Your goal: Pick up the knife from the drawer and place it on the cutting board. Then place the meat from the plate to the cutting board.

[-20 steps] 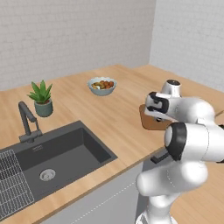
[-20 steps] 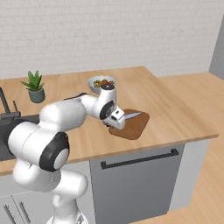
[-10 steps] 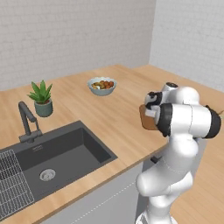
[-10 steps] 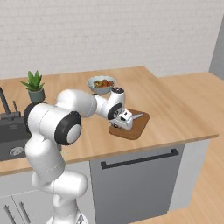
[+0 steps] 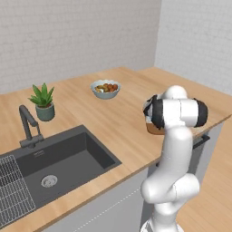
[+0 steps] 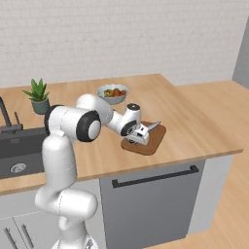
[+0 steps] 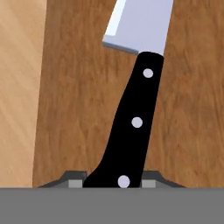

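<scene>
Over the dark-brown wooden cutting board (image 6: 151,141) on the light wood tabletop (image 6: 194,126), my claw (image 7: 116,180) grips the black-handled, silvery-bladed knife (image 7: 131,109).

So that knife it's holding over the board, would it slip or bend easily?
Probably not bend: the knife looks rigid, with a riveted black handle and flat blade. It might pivot or slip, since the jaws pinch only the handle's smooth end, above the cutting board.

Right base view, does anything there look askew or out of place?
Nothing is spilled or damaged. The one oddity: the knife slants upward over the cutting board, blade end raised, because the gripper is shut on its handle.
</scene>
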Robot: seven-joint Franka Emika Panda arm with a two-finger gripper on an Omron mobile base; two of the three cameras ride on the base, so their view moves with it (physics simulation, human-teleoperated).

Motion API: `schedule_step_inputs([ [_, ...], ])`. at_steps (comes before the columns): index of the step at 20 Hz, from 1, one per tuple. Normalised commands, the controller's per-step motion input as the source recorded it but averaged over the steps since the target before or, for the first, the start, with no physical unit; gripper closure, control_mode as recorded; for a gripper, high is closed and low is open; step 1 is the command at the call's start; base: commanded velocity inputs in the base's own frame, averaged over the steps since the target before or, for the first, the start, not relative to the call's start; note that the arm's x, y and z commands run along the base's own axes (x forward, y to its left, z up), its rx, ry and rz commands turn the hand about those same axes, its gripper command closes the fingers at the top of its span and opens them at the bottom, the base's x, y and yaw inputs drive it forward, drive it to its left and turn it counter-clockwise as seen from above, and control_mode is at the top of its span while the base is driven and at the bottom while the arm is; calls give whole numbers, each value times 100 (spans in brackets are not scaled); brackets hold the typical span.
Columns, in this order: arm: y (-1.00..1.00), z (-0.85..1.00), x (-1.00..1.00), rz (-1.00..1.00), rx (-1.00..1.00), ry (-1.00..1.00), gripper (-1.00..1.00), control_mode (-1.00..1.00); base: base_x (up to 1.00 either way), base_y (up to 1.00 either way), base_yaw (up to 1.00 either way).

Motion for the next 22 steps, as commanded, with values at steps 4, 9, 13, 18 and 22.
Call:
schedule_step_inputs([
  [4,-11,-9,12,8,0,0,-100,-100,0,0,0],
  [9,2,37,-44,11,0,0,-100,-100,0,0,0],
  [13,41,32,-93,14,-9,-1,-100,-100,0,0,0],
  [18,60,20,-100,12,-13,-1,-100,-100,0,0,0],
  [22,45,56,-95,10,-8,-8,-100,-100,0,0,0],
])
